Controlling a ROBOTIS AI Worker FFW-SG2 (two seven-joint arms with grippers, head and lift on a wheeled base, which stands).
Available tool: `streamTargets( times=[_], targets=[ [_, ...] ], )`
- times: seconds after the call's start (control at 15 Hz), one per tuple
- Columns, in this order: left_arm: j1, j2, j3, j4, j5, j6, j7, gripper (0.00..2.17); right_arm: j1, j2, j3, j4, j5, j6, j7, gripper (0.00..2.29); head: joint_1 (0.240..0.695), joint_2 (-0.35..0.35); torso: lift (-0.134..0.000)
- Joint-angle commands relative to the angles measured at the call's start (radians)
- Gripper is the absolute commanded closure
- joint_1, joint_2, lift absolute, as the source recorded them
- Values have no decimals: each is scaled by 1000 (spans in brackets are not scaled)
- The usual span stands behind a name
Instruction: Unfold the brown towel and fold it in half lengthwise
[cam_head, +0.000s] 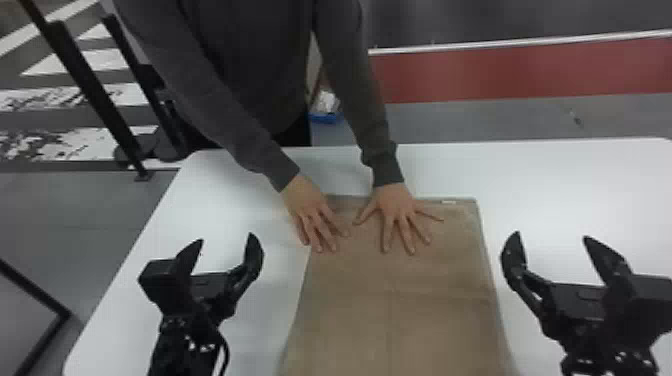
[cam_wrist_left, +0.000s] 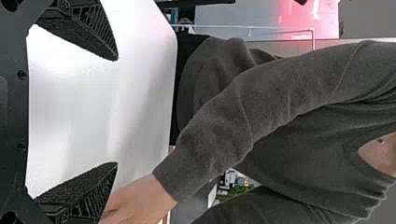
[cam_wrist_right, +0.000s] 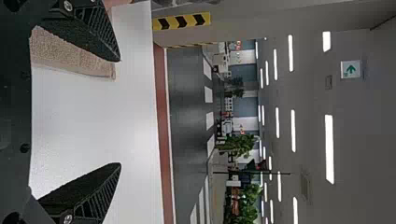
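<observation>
The brown towel (cam_head: 400, 310) lies flat (1 pale tag (cam_head: 448, 202)) on a table (cam_head: 565, 185).

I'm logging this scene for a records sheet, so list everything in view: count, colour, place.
Towel: one, brown, flat on the table
Table: one, white, under the towel
Black posts: at least two, beyond the table's left
Red band: one, beyond the table
Plants: several, green, room behind
Ceiling lights: several, white, overhead
Left gripper: one, black, left of the towel
Right gripper: one, black, right of it
Person's hands: two, grey-sleeved, at the towel's far end
</observation>
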Motion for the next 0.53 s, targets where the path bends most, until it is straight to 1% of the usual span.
streamTargets(
  times=[0.0, 0.47],
  targets=[
    [0, -3, 0, 2, 0, 0, 0, 80, 0, 5, -1, 2, 0, 0, 0, 73, 695, 184, -123],
    [0, -3, 0, 3, 0, 0, -2, 80, 2, 5, -1, 3, 0, 0, -2, 76, 695, 183, -123]
  ],
)
